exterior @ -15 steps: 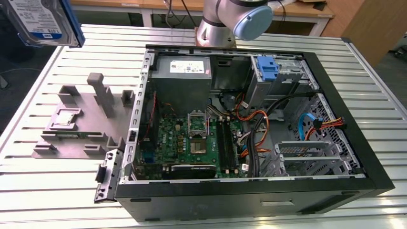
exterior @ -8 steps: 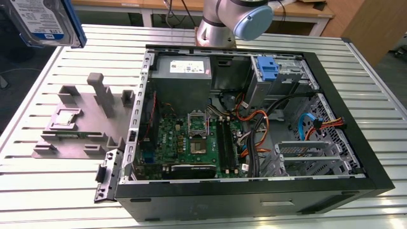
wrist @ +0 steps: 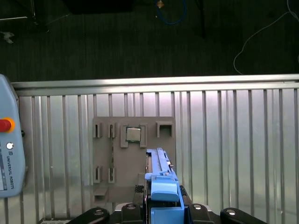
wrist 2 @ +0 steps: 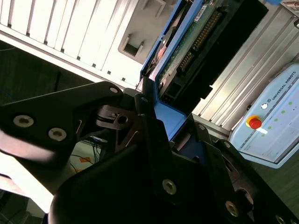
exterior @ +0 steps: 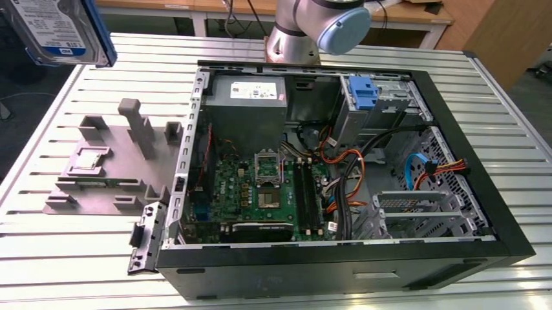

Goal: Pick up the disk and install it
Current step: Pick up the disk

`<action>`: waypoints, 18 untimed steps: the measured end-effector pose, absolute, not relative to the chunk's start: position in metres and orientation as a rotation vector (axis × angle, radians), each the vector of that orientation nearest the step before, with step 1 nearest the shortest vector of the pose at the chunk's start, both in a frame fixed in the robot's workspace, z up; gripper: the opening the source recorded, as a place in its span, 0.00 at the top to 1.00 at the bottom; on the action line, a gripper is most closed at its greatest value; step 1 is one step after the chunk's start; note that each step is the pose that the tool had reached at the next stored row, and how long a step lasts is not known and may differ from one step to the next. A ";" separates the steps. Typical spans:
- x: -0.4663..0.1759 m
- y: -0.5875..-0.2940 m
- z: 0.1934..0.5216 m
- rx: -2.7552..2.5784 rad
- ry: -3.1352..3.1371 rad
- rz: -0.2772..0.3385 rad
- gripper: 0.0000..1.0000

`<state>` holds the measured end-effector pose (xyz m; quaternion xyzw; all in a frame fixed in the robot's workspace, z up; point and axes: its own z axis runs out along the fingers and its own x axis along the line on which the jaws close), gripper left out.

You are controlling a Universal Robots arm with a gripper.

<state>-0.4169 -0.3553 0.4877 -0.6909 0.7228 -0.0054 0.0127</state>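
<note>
Up off the bench [exterior: 52,258], over its edge at the exterior view's left, my tool [wrist 2: 152,112] pinches the disk [exterior: 56,29] by its blue rail, above the grey fixture [wrist: 135,158]. Pick looks done, install not. Seating it would need the rails squared to a bay in the open case [exterior: 328,274].

Ribbed metal counter [exterior: 52,258], evenly lit. Dark floor [wrist: 117,42] past the counter's edge, with a thin white cable [wrist: 236,58] lying loose on it. Wooden desk [exterior: 172,5] behind the counter. Wooden panel [exterior: 509,26] off its far corner.
</note>
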 end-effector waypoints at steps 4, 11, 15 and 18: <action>-0.416 -0.358 0.488 -2.153 2.253 -0.017 0.63; -0.411 -0.359 0.487 -2.153 2.253 -0.017 0.63; -0.408 -0.359 0.487 -2.153 2.253 -0.017 0.63; -0.406 -0.359 0.487 -2.153 2.253 -0.017 0.63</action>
